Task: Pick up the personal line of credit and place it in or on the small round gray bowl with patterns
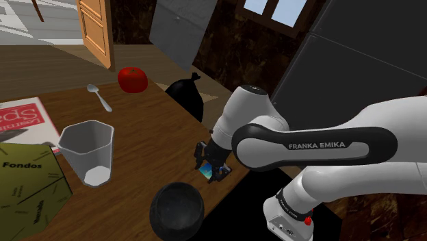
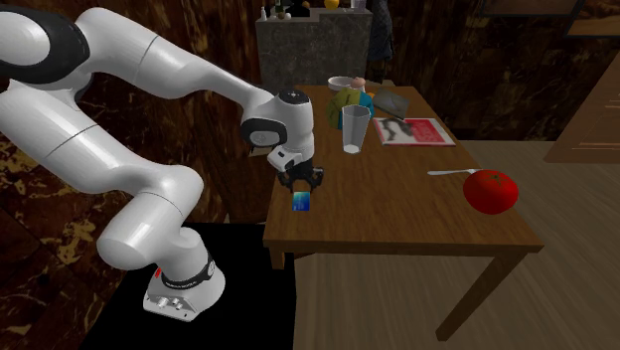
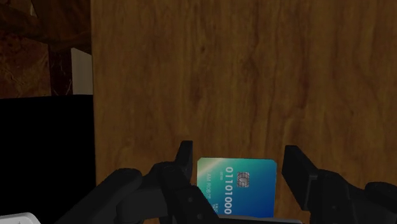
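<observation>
A blue-green bank card with a chip and printed digits lies flat between my fingers, on the wooden table. My black gripper is open around the card, one finger beside each long side. In the shoulder view the gripper is open around the card near the table's edge by the stand. A dark round bowl sits on the table just below and left of it there. The second exterior view shows the card lying on the table under the gripper.
A clear measuring cup, a spoon, a red tomato, a red magazine and a green box share the table. A black bag stands beyond the table edge. Black area lies beside the table.
</observation>
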Available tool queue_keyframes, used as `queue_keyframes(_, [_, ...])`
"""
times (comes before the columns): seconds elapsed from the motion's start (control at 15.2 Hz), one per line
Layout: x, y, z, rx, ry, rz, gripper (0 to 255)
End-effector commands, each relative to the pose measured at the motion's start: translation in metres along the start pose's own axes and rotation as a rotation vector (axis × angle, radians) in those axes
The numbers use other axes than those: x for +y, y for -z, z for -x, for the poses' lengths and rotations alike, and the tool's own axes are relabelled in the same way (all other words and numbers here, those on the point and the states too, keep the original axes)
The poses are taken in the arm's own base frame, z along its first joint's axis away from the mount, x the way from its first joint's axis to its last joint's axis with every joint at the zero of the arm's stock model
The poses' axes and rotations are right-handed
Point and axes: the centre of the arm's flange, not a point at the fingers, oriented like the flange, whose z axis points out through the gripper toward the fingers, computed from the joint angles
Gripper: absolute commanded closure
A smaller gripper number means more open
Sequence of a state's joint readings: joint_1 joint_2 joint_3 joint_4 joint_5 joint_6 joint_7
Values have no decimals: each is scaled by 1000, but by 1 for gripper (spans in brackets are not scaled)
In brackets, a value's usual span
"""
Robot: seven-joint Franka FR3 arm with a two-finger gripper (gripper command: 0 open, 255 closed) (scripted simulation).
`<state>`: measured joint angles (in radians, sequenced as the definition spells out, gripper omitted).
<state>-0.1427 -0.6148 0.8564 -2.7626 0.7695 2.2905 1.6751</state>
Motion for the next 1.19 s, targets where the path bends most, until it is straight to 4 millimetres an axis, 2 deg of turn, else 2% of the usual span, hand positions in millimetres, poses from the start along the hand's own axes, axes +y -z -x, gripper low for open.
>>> queue_keyframes(0.0, [0,0,0,0,0,1,255])
queue_keyframes(0.53, [0,-1,0,0,0,1,255])
queue_keyframes(1.12, [-1,46,7,0,0,1,255])
